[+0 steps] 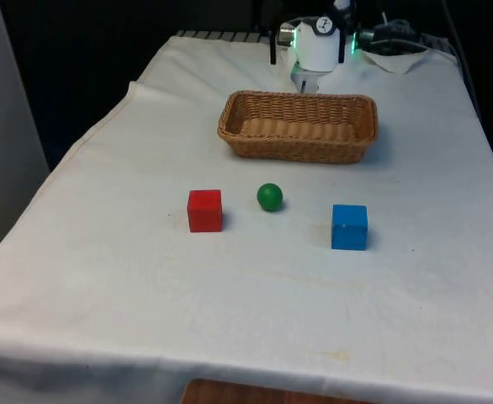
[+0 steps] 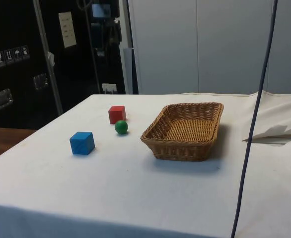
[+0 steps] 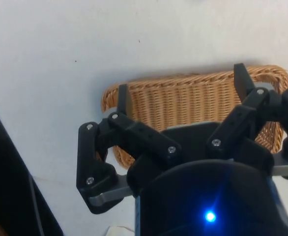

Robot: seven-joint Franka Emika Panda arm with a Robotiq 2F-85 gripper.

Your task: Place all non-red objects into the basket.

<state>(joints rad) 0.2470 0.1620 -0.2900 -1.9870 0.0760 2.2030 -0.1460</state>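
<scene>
An empty wicker basket (image 1: 297, 151) (image 2: 178, 148) stands on the white cloth towards the far end of the table. In a row nearer the front edge lie a red cube (image 1: 204, 210) (image 2: 116, 114), a green ball (image 1: 269, 197) (image 2: 121, 127) and a blue cube (image 1: 349, 227) (image 2: 82, 143), each apart from the others. In the wrist view my gripper (image 3: 182, 86) hangs high above the basket (image 3: 183, 110), open wide with nothing between its fingers.
A dark cable (image 2: 254, 119) hangs down in front of the side camera. A rumpled fold of white cloth (image 2: 279, 131) lies beyond the basket, near the robot's base (image 1: 318, 46). The cloth drops off at the table's edges.
</scene>
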